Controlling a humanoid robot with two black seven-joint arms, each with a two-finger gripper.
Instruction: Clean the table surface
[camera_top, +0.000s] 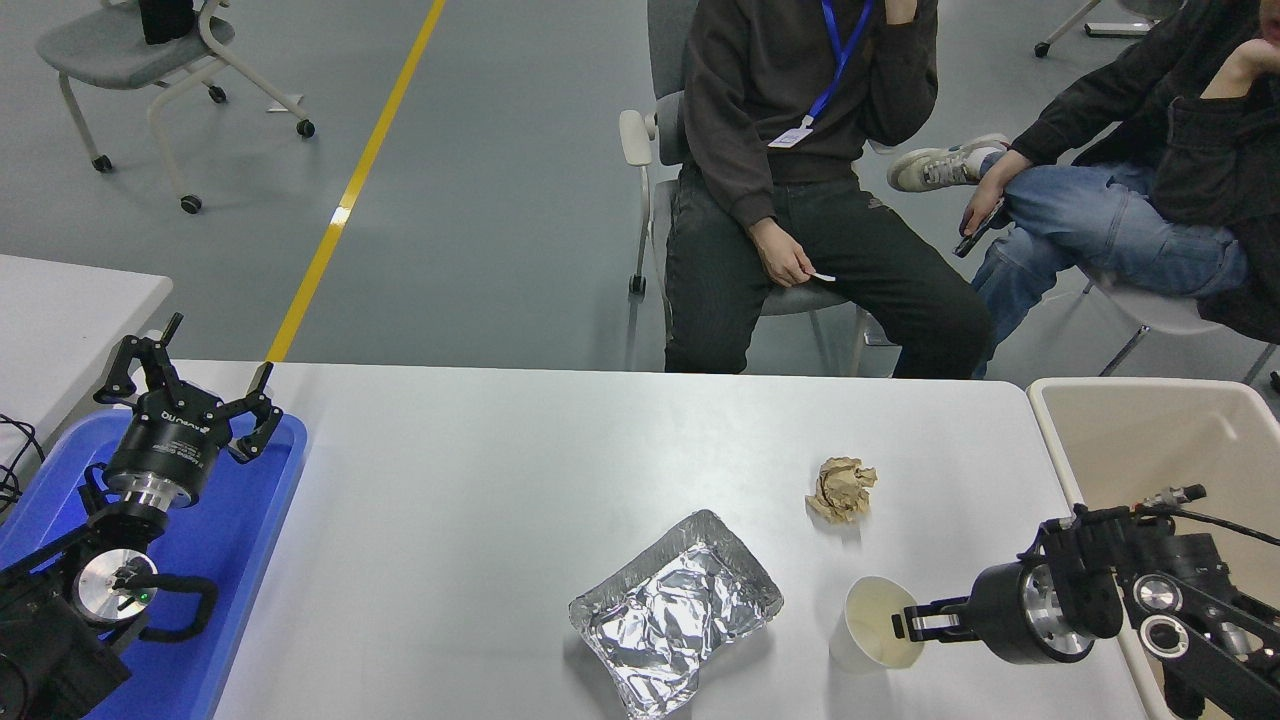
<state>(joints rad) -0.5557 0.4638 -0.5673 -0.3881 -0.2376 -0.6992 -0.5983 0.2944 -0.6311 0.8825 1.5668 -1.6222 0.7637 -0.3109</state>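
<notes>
The right black gripper (905, 627) is reaching in from the lower right and pointing leftward, with its jaws at the near-right rim of a tilted white paper cup (873, 637); one finger is sitting inside the cup's mouth and the jaws are appearing to pinch the rim wall, though the outer finger is hard to make out. The cup is leaning with its open mouth facing up and toward the gripper, resting on the large, smooth, light grey-white table surface (480, 520), which is spreading out beneath and to the left of the jaws.

Just left of the cup, a crumpled silver foil bag (675, 610) is lying on the tabletop, apart from the cup. Beyond the jaws, farther from the robot, a crumpled ball of brown paper (841, 488) is sitting by itself. To the right, behind the gripper's wrist, a beige plastic bin (1140, 430) is standing at the table's edge.

The left black gripper (190, 385) is hanging parked at the lower left with its fingers spread wide, grasping nothing, above a blue plastic tray (240, 540).

Two people are sitting on chairs at the far side.
</notes>
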